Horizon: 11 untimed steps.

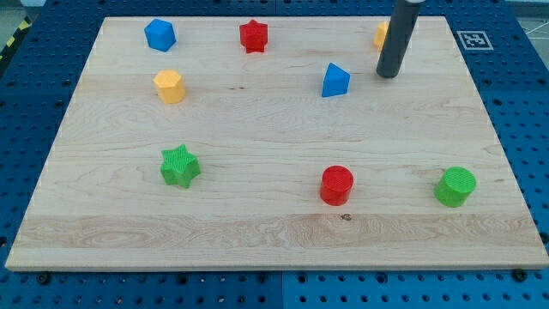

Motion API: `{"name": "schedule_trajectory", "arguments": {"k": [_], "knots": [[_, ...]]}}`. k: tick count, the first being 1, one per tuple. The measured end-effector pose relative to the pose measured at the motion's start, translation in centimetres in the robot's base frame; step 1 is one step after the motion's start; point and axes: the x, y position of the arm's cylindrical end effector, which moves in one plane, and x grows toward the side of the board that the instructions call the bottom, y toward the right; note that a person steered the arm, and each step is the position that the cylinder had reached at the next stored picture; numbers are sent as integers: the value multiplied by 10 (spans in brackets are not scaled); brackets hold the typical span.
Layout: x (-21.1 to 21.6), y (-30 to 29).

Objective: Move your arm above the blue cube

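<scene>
The blue cube (pixel 159 34) sits near the board's top left corner. My tip (pixel 389 75) is far to its right, at the view's upper right, touching down just right of a blue triangular block (pixel 334 81). The dark rod rises from the tip to the view's top edge and partly hides a yellow block (pixel 381 35) behind it.
A red star (pixel 253 36) lies at top centre, a yellow hexagonal block (pixel 170 86) below the blue cube, a green star (pixel 179 166) lower left, a red cylinder (pixel 336 184) lower centre, a green cylinder (pixel 455 186) lower right. The wooden board (pixel 274 232) lies on a blue pegboard table.
</scene>
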Motion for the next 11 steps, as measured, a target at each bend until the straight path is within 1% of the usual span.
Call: {"name": "schedule_trajectory", "arguments": {"k": [1,2,4,5,6,7,8,9,11], "knots": [[28,0],[36,0],[34,0],[21,0],[-55,-6],[-57,-10],[-58,-48],[-59,-71],[-38,-94]]}}
